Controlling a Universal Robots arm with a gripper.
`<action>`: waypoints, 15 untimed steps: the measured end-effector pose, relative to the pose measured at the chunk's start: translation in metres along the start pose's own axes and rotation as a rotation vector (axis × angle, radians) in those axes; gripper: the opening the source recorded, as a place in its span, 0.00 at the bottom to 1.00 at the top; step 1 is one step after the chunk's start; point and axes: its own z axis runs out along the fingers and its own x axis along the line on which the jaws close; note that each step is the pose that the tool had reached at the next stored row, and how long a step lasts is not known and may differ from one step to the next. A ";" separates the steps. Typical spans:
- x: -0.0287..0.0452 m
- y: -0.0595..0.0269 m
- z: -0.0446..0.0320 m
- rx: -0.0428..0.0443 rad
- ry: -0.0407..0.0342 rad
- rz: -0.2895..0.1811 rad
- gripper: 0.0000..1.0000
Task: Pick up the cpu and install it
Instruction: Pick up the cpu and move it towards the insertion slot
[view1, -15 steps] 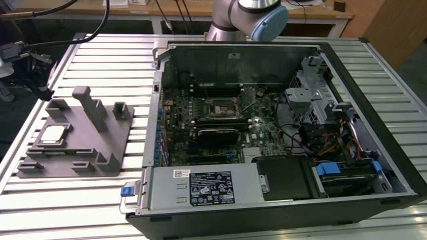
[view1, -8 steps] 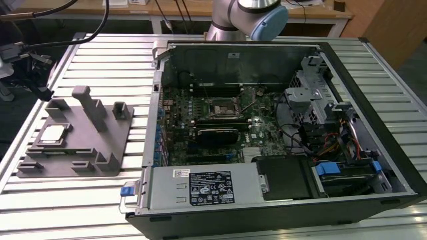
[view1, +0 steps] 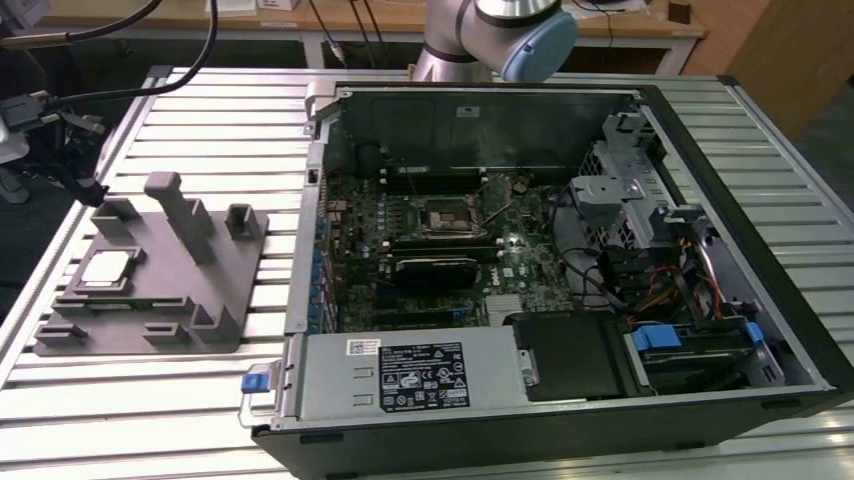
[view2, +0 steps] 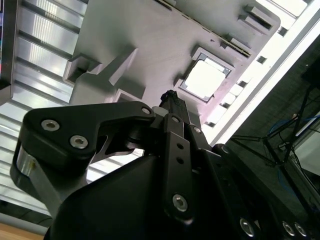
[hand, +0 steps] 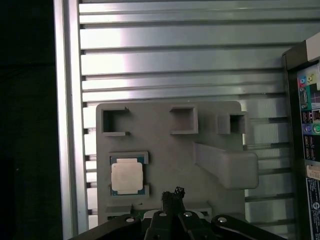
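The cpu (hand: 127, 176) lay in its recess on the grey fixture (hand: 165, 150), at nine o'clock from the open computer case (view1: 481, 115) in the exterior view. The gripper (hand: 172, 192) hung near it without touching, tips pinched together on nothing. Its body was cut off in both wrist views.

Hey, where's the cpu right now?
The cpu sits in a square recess on the grey fixture, at the exterior view's left, beside the open computer case.
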 end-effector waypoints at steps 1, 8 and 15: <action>0.0003 -0.0001 0.0008 0.0000 -0.0001 0.000 0.11; 0.0022 -0.0005 0.0068 0.0000 0.0000 0.000 0.11; 0.0038 -0.0008 0.0122 0.0000 0.0000 0.000 0.11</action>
